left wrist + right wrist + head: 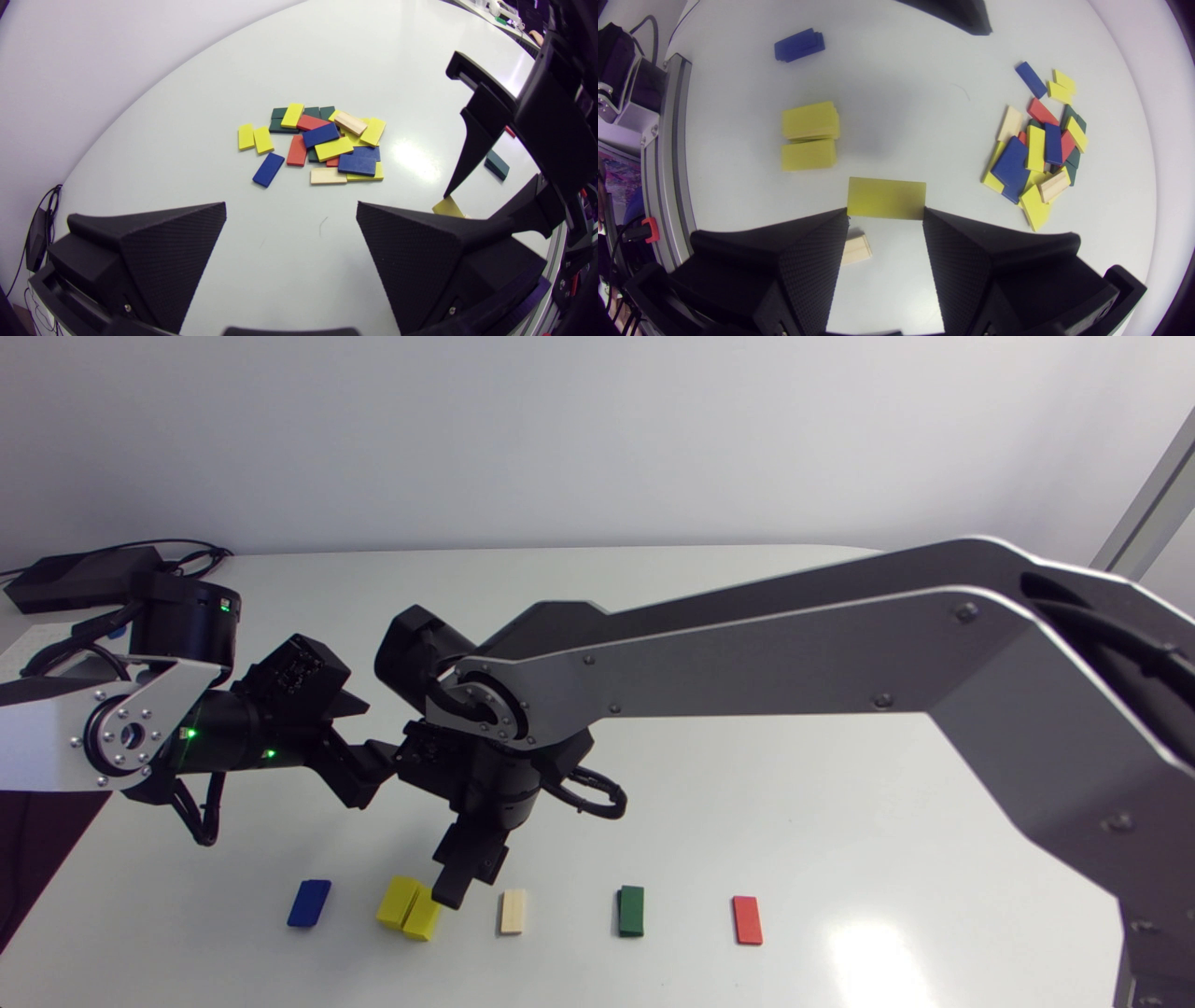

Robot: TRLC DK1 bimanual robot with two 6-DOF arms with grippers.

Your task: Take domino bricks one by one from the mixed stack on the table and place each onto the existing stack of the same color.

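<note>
Five sorted colours lay in a row on the desk [840, 784]: blue stack [309, 903], yellow stack [400, 899] in two adjoining piles, wooden stack [513, 911], green stack [631, 910] and red stack [747, 919]. This layout gave each brick a fixed destination. The right gripper [885, 218] was clenched on a yellow brick [886, 196], its fingers parted by the brick's length and pressing both short ends. It hung just beside the yellow stack, apparently for placement there. The left gripper [289, 219] was released wide and empty, facing the mixed stack [327, 142], probably staged for a later pick.
</note>
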